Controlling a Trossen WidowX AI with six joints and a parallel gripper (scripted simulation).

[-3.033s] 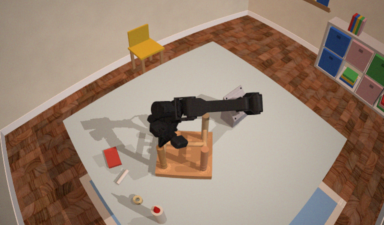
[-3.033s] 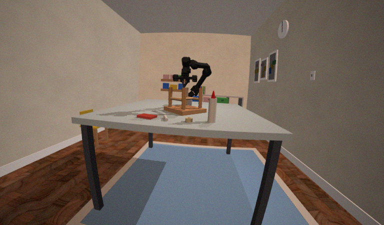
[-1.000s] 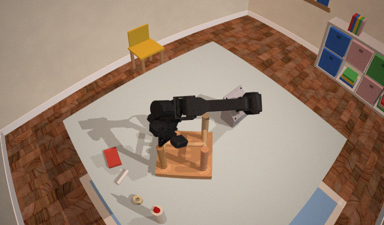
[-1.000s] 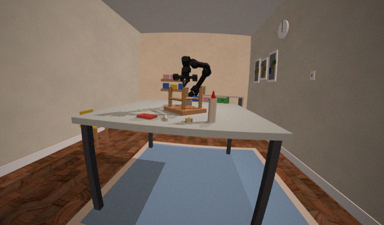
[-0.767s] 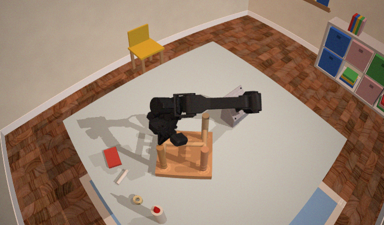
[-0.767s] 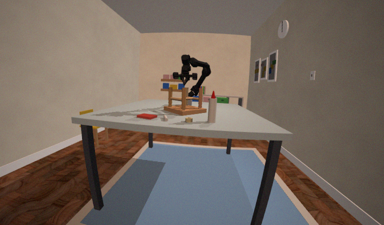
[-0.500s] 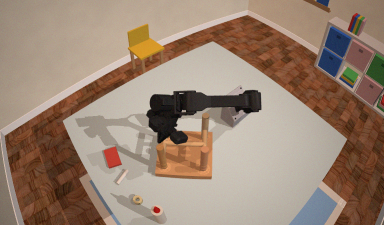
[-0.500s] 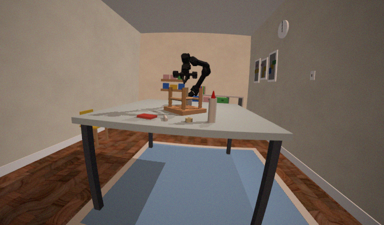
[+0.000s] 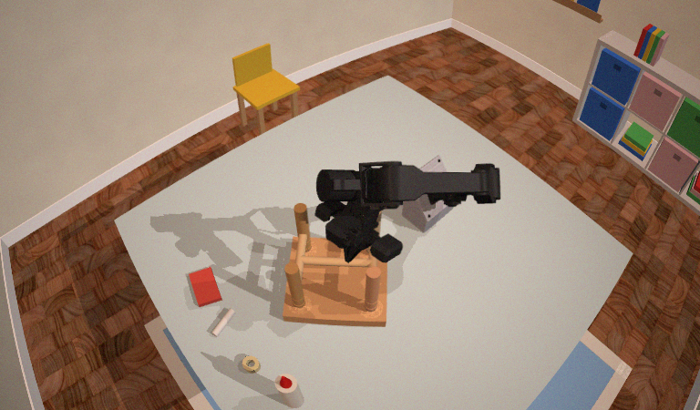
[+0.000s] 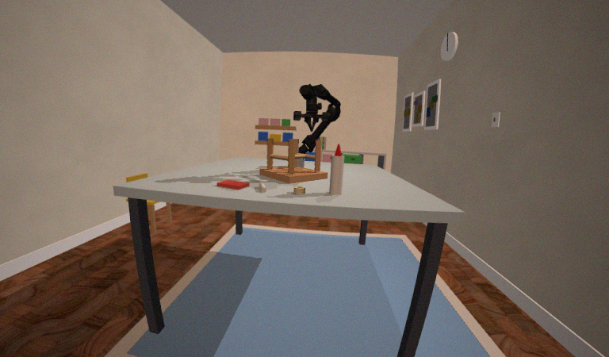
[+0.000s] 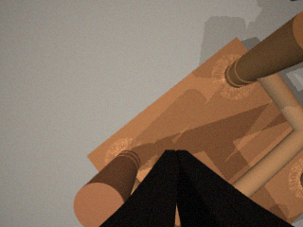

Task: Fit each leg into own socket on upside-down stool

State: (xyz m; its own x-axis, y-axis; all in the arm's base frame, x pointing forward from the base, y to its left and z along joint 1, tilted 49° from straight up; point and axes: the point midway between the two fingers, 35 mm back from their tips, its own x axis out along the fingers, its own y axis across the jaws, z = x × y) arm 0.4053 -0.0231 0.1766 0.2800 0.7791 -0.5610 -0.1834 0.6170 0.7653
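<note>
The wooden stool (image 9: 335,287) stands upside down, its square seat flat on the table. Three legs stand upright in its corners: front left (image 9: 294,284), front right (image 9: 372,288) and back left (image 9: 302,220). The fourth corner is hidden behind my arm. Pale rungs (image 9: 335,262) join the legs. My gripper (image 9: 353,253) is shut and empty, hovering above the stool's back side, higher than the leg tops in the exterior view (image 10: 310,123). In the wrist view the shut fingers (image 11: 177,159) point down at the seat (image 11: 189,123) between two legs (image 11: 109,191) (image 11: 265,57).
A red block (image 9: 204,286), a white peg (image 9: 222,322), a tape ring (image 9: 251,361) and a bottle with a red tip (image 9: 286,387) lie left and front of the stool. My arm's grey base plate (image 9: 430,194) is behind the stool.
</note>
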